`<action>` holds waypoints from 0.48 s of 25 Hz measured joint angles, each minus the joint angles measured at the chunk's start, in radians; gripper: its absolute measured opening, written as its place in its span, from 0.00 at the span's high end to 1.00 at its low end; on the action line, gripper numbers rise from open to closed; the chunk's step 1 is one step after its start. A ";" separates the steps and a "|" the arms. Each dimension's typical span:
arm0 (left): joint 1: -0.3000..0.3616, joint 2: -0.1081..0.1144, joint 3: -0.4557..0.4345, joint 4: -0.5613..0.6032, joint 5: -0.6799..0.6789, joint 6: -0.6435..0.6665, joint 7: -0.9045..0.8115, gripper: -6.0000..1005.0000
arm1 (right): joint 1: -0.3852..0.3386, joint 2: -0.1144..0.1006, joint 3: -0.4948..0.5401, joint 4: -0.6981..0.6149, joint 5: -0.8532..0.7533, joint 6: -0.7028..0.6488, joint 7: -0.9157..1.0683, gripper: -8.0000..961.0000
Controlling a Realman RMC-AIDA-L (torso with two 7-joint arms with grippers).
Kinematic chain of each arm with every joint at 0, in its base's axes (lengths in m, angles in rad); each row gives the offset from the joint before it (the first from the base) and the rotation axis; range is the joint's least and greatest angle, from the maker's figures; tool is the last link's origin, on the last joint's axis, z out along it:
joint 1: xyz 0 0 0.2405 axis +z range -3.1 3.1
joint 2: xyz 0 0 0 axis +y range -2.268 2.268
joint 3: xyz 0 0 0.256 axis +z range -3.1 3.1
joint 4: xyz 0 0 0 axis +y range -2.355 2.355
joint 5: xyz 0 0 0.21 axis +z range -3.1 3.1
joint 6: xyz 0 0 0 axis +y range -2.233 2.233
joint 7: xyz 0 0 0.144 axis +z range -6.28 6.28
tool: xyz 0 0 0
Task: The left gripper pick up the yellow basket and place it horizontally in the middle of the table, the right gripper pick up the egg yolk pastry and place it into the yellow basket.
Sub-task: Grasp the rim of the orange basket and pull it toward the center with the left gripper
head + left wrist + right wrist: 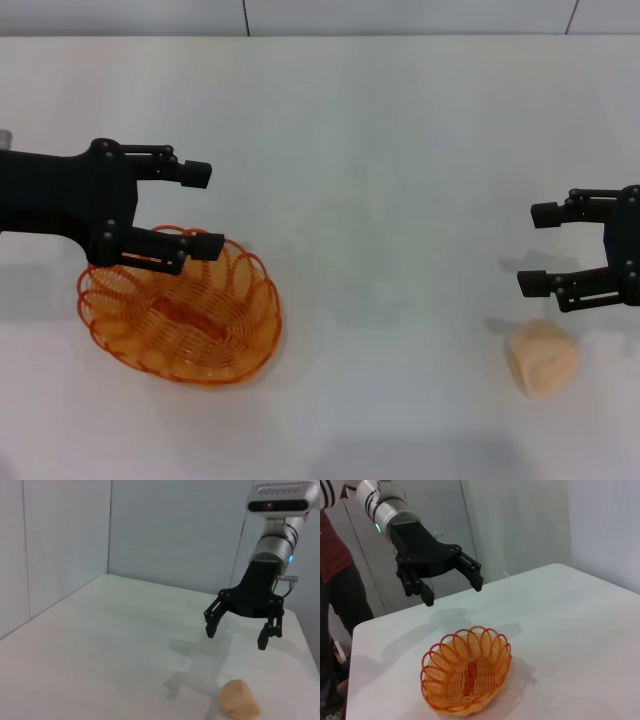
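On the white table (380,200), the yellow basket (180,312) sits upright on its base near the left edge, toward the front, with nothing in it. The left hand (200,208) hangs above the basket's far rim with its two fingers spread wide and nothing between them; in the head view its lower finger overlaps the rim, but the right wrist view shows the left hand (452,587) raised clear of the yellow basket (467,675), so it appears not to be touching. The egg yolk pastry (543,356) lies by itself close to the right edge, toward the front, well apart from the basket. The right hand (540,248) hovers just beyond it on the far side, fingers open and empty; from the left wrist view the right hand (239,632) stands above the table with the egg yolk pastry (240,705) resting below and near it, a gap between them.
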 joint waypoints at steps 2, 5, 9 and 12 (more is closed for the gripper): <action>0.000 0.004 -0.001 0.004 0.002 0.000 -0.005 0.19 | 0.000 0.000 0.000 0.000 0.000 0.000 0.000 0.11; 0.000 0.015 -0.004 0.007 0.005 -0.003 -0.010 0.20 | 0.005 0.000 0.000 0.007 0.000 0.002 -0.001 0.11; 0.002 0.041 -0.009 0.007 0.028 -0.018 -0.037 0.21 | 0.011 0.001 -0.001 0.009 0.000 0.011 -0.002 0.11; 0.000 0.062 -0.009 0.026 0.083 -0.029 -0.089 0.21 | 0.013 0.002 -0.003 0.009 0.001 0.015 -0.002 0.11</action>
